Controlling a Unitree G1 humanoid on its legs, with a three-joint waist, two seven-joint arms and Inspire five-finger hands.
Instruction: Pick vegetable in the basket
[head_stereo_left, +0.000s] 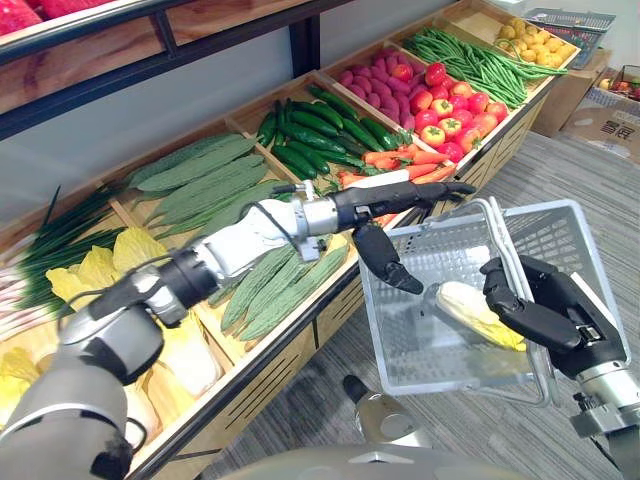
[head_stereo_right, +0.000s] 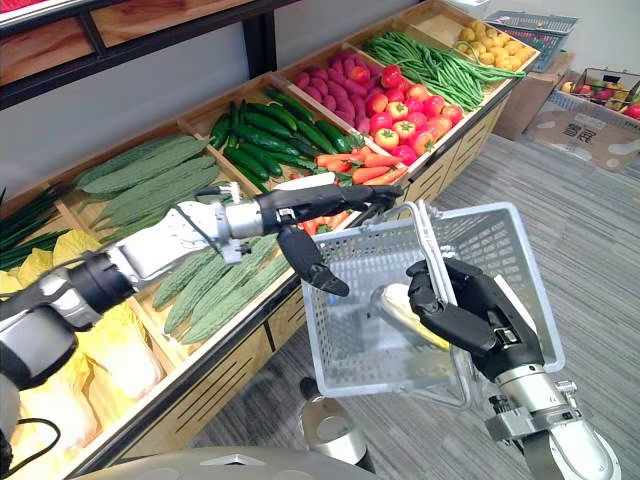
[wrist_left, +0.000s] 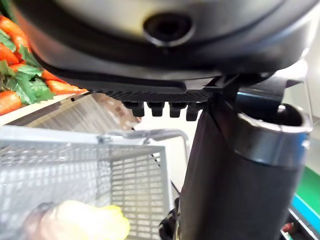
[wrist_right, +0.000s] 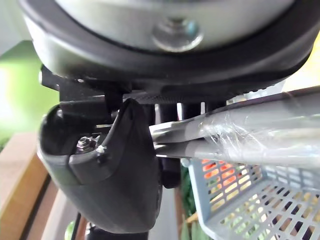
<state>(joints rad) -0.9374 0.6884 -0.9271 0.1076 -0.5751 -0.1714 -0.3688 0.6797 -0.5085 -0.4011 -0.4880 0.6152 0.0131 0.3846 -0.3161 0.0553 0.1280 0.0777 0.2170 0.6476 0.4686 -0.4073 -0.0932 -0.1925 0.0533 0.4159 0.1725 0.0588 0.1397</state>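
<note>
Pale yellow, one vegetable (head_stereo_left: 462, 303) lies inside the single grey mesh basket (head_stereo_left: 400, 300), its near end hidden behind the right hand (head_stereo_left: 545, 312). That hand's fingers curl round the basket's two handles (wrist_right: 250, 135), which are pressed together. The left hand (head_stereo_left: 385, 203) hovers flat over the basket's far rim, fingers straight, holding nothing. Carrots (head_stereo_left: 410, 160) lie on the stall behind, too overlapped to count.
</note>
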